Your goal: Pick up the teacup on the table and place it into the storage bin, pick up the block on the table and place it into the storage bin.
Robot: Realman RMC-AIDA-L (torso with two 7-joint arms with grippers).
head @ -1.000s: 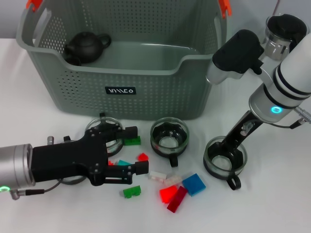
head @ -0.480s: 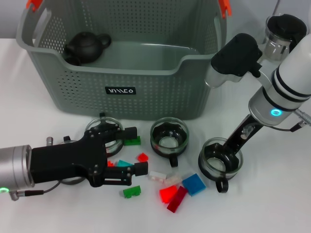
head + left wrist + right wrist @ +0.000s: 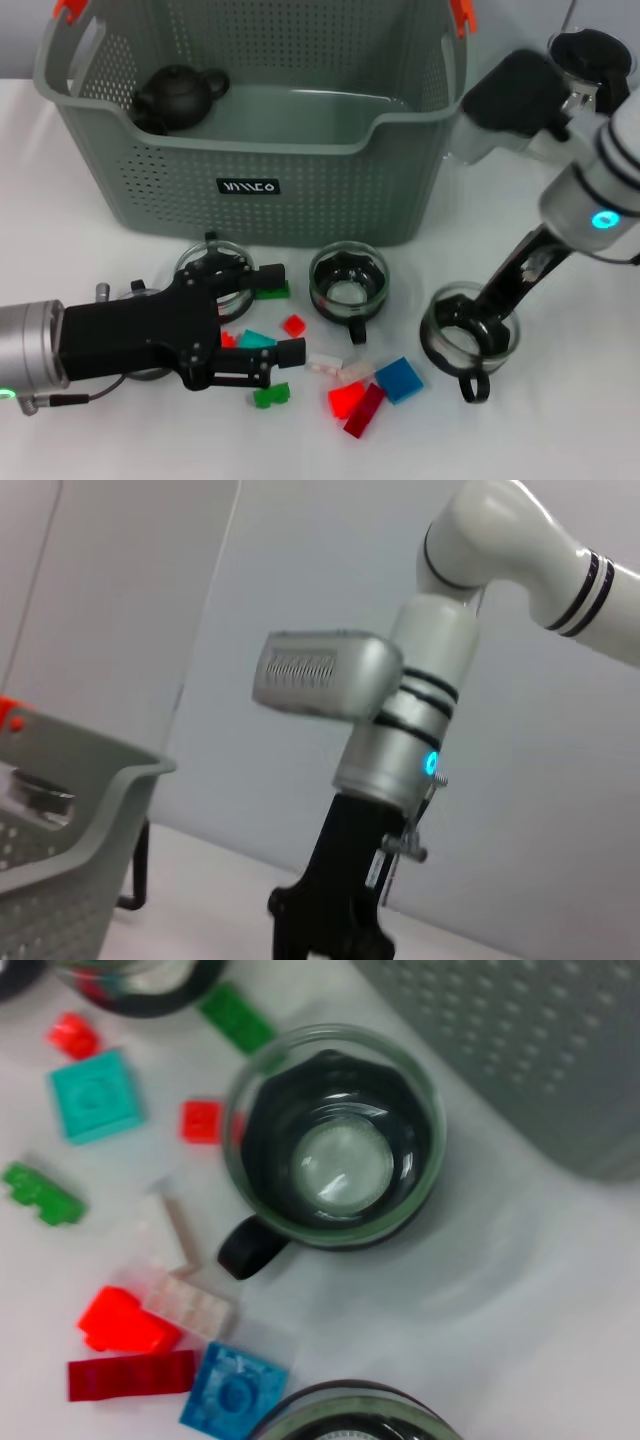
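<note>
Right gripper (image 3: 490, 318) has its fingers pinching the rim of a glass teacup (image 3: 470, 340) on the table, off the storage bin (image 3: 255, 120)'s front right corner; cup looks barely off the surface or touching it, can't tell which. I read this as the start of the lift, bin drop not yet made. Second teacup (image 3: 348, 283) sits just in front of the bin's front wall near its middle, a third (image 3: 215, 268) is partly under my left arm. Bin holds only a dark teapot (image 3: 178, 95) in its back left corner, so I'd call the task early: no cup and no block in there. Left gripper (image 3: 275, 312) hovers high over the scattered blocks, fingers spread, well above the teal block (image 3: 257, 340), nothing pinched; green block (image 3: 270, 396) and blue block (image 3: 400, 379) lie loose nearby. Right wrist view gives the middle cup top-down with its black handle (image 3: 247, 1248), plus the blocks beside it; it shows no fingers. Left wrist view only shows the right arm and a bin corner, no blocks.
</note>
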